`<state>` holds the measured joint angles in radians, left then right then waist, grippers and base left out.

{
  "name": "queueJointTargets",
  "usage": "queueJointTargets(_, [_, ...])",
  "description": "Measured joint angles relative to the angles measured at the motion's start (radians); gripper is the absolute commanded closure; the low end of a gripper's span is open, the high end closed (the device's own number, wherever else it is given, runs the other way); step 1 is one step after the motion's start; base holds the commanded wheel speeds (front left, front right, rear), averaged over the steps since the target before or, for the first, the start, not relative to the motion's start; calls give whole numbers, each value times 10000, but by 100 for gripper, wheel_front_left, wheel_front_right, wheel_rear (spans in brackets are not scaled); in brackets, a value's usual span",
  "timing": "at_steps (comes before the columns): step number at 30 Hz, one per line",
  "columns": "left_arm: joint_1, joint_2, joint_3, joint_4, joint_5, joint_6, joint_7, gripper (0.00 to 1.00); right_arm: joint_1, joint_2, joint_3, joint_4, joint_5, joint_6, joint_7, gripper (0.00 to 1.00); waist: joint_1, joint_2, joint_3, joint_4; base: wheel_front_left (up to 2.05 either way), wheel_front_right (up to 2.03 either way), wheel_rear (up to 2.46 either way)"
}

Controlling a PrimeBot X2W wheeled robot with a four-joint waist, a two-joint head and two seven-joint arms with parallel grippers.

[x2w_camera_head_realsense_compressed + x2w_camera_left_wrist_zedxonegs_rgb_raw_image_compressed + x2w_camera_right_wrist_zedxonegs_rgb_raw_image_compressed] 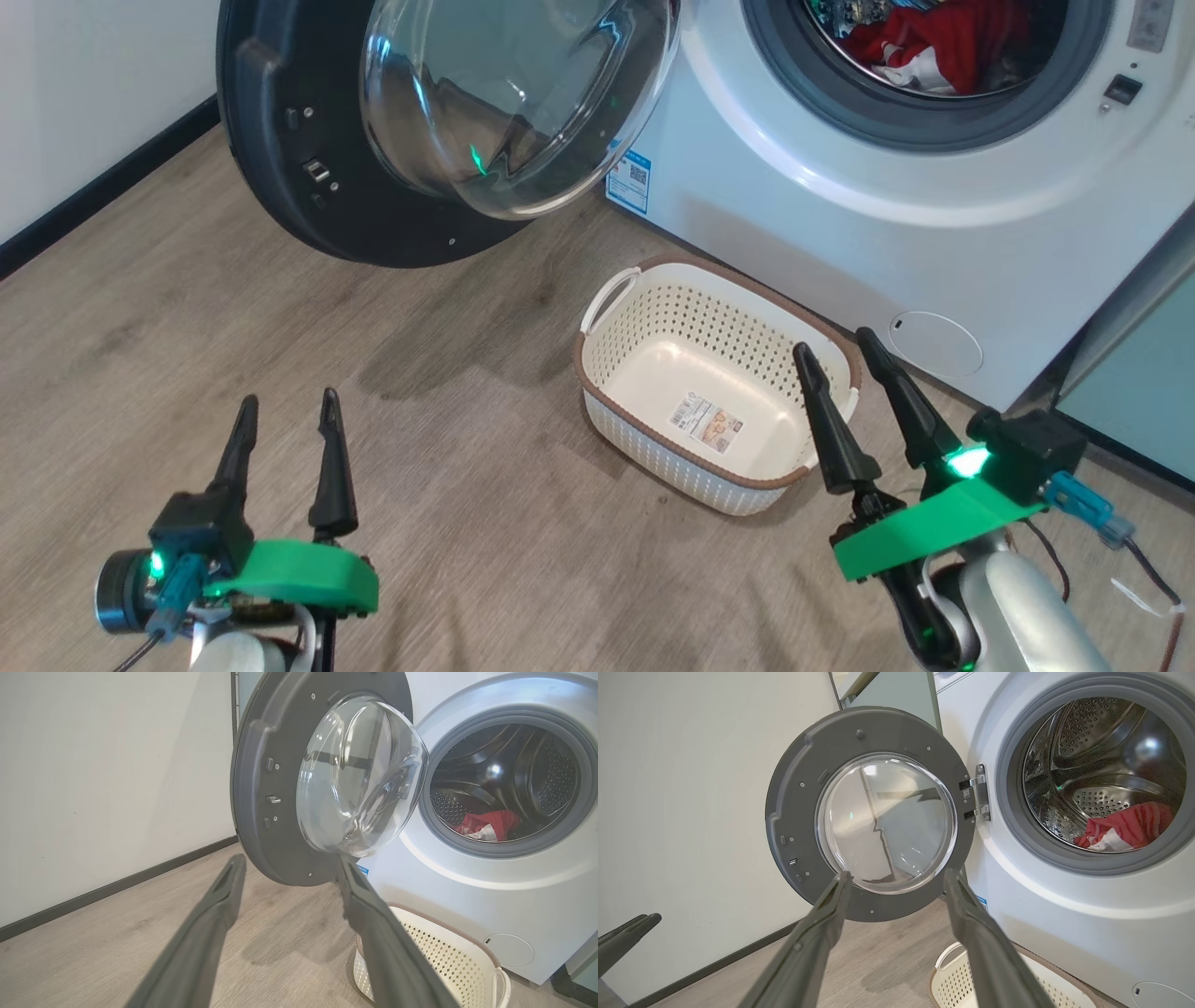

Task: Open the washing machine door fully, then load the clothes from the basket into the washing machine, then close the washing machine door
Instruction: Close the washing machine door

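Washing machine door (308, 140): swung wide open on its hinge (978, 793), up ahead of the left gripper (289, 399) and well apart from its fingertips; black rim is turned inner face to the cameras, clear glass bowl (513, 103) is bulged out.
Clothes (943, 47): red with a small white part, lain low in the steel drum (1101, 742); far ahead of the right gripper (833, 343), beyond the basket.
Basket (653, 448): set on the wood floor (373, 467) just before the washing machine (794, 243); its right rim is overlapped by the right gripper's fingers in the head view, seen below them in the right wrist view; contact cannot be told. A paper sticker (707, 425) is seen on its bottom.
Left gripper: fingers held apart, nothing between them, over bare floor, well left of the basket.
Right gripper: fingers spread wide, nothing gripped, pointed at the door and the drum mouth.
Washing machine: white front, grey seal (1011, 807) round the opening, blue label (630, 177) below the door, round cap (934, 343) just ahead of the right gripper's tips.
Surround: white wall (93, 765) with dark skirting left of the left gripper; pale teal cabinet (1139, 392) right of the right gripper.
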<state>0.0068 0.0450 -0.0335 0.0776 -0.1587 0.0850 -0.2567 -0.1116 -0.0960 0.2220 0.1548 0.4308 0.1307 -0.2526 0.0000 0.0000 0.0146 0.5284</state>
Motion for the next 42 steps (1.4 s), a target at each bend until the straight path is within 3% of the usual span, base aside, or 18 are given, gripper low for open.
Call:
queueJointTargets(1, [0, 0, 0, -12, 0, -2, 0, 0, 0, 0, 4, -6, 0, 0, 0, 0, 0, 0, -5, -3, 0, 0, 0])
queueJointTargets(2, [0, 0, 0, -27, 0, -27, 0, 33, 0, 0, 10, -13, 0, 0, 2, 0, 0, 0, -6, -3, 0, 0, 0])
queueJointTargets(3, [0, 0, 0, -54, -8, -27, 0, 85, 0, 0, 21, -27, 0, 0, 0, 0, 0, 0, -6, -3, 0, 0, 0])
queueJointTargets(4, [0, 0, 0, -105, -73, -31, 0, 100, 0, -2, 35, -42, 0, 0, 0, 0, 0, 0, -4, -1, 0, 0, 0])
queueJointTargets(13, [-6, 0, 167, -711, -357, -207, 0, 100, 107, -144, -82, -242, -173, 0, 0, 0, -1, 0, 190, -19, 0, 0, 0])
queueJointTargets(17, [-151, -10, 1005, -1053, -711, -232, 0, 100, 419, -313, -242, -558, -385, 0, 0, 0, 0, 0, 415, -44, 0, 0, 0])
queueJointTargets(23, [-1389, 33, 2617, -1592, -685, -802, -2, 100, 396, -867, -58, -1281, -537, 0, 0, 0, 0, 0, 1091, -278, 0, 0, 0])
queueJointTargets(30, [-3571, 1340, 4257, -836, -560, -1532, -6, 100, -132, -1526, 217, -1624, -522, 0, 0, 0, 0, 0, 2182, -845, 0, 0, 0])
queueJointTargets(32, [-4287, 1655, 4732, -290, -725, -1540, -10, 100, -393, -1747, 337, -1682, -533, 0, 0, 0, 0, 0, 2492, -1045, 0, 0, 0])
queueJointTargets(40, [-7060, 3513, 5641, 3300, -1304, -1845, 151, 100, -951, -2236, 771, -1973, -596, 0, 0, 0, 0, 0, 3373, -2082, 0, 0, 0])
queueJointTargets(41, [-7060, 3513, 5641, 3300, -1304, -1845, 151, 100, -951, -2236, 771, -1973, -596, 0, 0, 0, 0, 0, 3373, -2082, 0, 0, 0])
queueJointTargets(42, [-7599, 3684, 5992, 4203, -1722, -1837, 330, 100, -1103, -2245, 861, -2075, -585, 0, 0, 0, 0, 0, 3524, -2344, 0, 0, 0])
